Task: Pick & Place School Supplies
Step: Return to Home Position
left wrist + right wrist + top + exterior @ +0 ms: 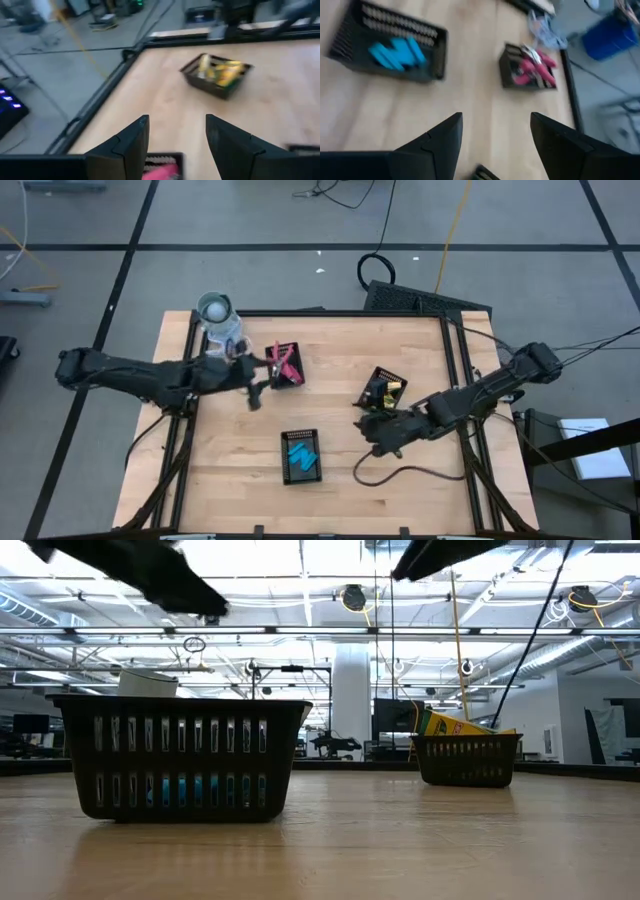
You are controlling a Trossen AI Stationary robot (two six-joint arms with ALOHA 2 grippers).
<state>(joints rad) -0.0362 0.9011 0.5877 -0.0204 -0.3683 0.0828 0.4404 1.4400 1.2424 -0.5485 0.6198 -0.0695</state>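
A: Where are the supplies kept?

B: The red-handled plier-like tools (284,361) are binned near the desk's far edge, left of middle. The yellow rectangular blocks (222,72) are toward the right edge and the light-blue oblong pieces (396,54) by the front edge. The left tool (176,120) and right tool (496,117) are spread, with nothing held.

A: What risk is seen?

B: The black slotted basket (506,66) of pliers, just beside the left tool, could be clipped and shifted if that arm is swung low.

Three black baskets (302,436), one cup (214,308), perhaps three blue pieces (397,54)

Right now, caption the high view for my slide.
Pink tools, yellow boxes and blue pieces sorted into three black baskets; left gripper and right gripper open, empty.
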